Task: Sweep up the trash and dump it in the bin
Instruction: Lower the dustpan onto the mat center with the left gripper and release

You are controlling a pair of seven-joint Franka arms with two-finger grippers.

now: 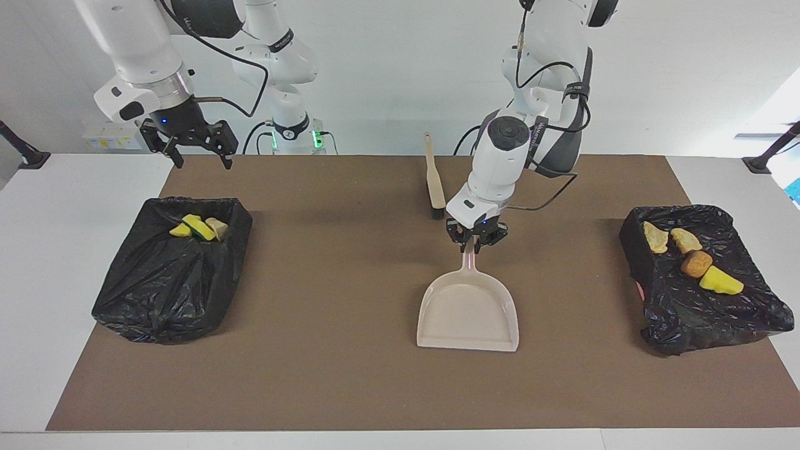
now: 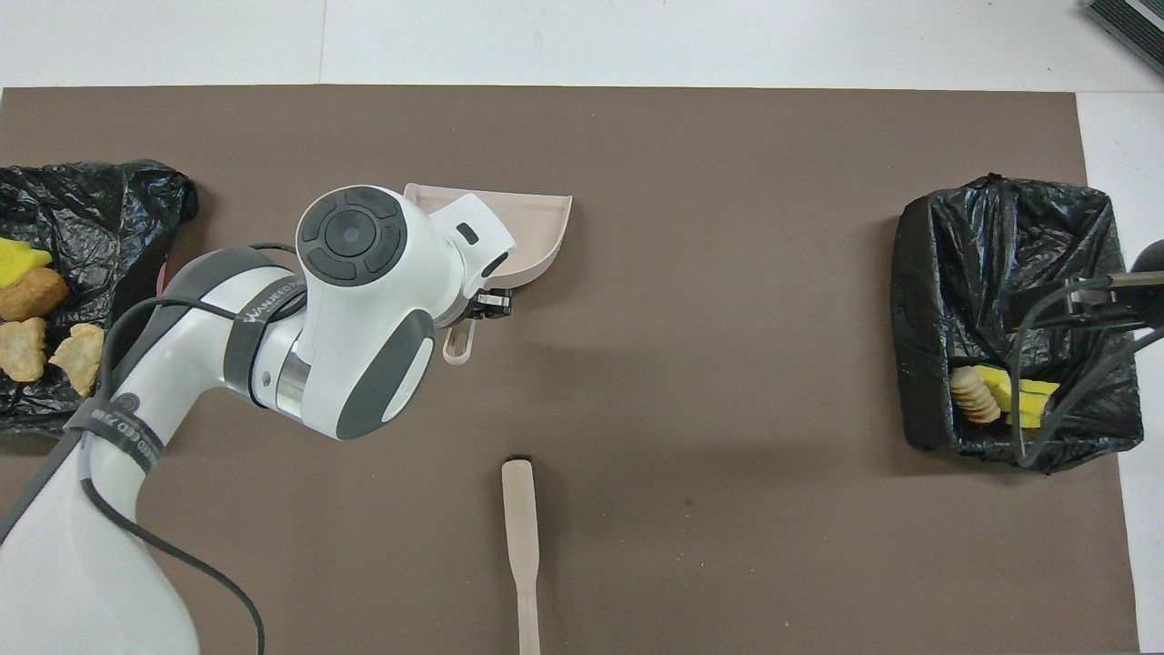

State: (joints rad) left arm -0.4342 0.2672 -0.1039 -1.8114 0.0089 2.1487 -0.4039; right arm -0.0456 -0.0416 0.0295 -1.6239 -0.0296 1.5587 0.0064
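My left gripper (image 1: pixel 473 242) is shut on the handle of the beige dustpan (image 1: pixel 469 312), which sits level and low at the middle of the brown mat with nothing in it. In the overhead view the left arm covers part of the dustpan (image 2: pixel 532 227). Trash (image 1: pixel 695 264) lies on the black-bagged bin (image 1: pixel 719 319) at the left arm's end: two tan chunks, an orange-brown nugget and a yellow wedge. More trash (image 1: pixel 190 228), yellow wedges and a tan chunk, lies in the black bin (image 1: pixel 162 287) at the right arm's end. My right gripper (image 1: pixel 194 150) waits open in the air by that bin.
A beige brush (image 1: pixel 435 181) with dark bristles lies on the mat (image 1: pixel 325 375) close to the robots, near the middle; it shows as the brush (image 2: pixel 520 528) in the overhead view. White table (image 1: pixel 37 281) surrounds the mat.
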